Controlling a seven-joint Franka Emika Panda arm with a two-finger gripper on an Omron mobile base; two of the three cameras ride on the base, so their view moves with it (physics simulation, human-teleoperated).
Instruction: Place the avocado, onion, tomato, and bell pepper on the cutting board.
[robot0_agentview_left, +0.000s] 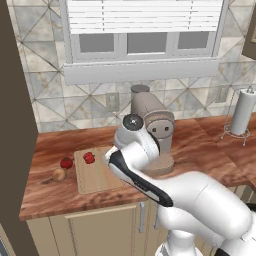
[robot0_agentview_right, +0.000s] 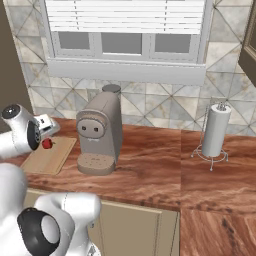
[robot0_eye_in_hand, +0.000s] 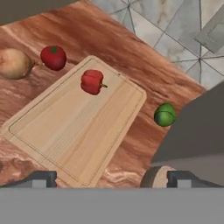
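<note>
My pincer (robot0_eye_in_hand: 111, 178) is released, jaws spread wide and holding nothing, and it hangs above the cutting board (robot0_eye_in_hand: 74, 131), looking down on it. The board lies on the reddish worktop (robot0_agentview_left: 200, 145) near its left end, its long axis running from the front edge toward the tiled wall.

The bell pepper (robot0_eye_in_hand: 92, 82) is already on the board, close to the board's far end. The other three are still off it. The tomato (robot0_eye_in_hand: 53, 57) sits on the bare worktop just beside the board's left edge, and the onion (robot0_eye_in_hand: 15, 63) lies a little further out the same way, nearer the front edge. The avocado (robot0_eye_in_hand: 165, 114) rests on the worktop just off the board's opposite long edge, tucked close to the base of the coffee machine (robot0_agentview_left: 152, 130).

What my next move turns on, as I judge it: the avocado is the nearest of the three to my fingertips (robot0_eye_in_hand: 41, 178), lying off to one side of my hand rather than straight beneath it (so I would shift sideways across the board's long edge before coming down). The machine's body stands close by it, which could crowd my spread jaws on the way in.
</note>
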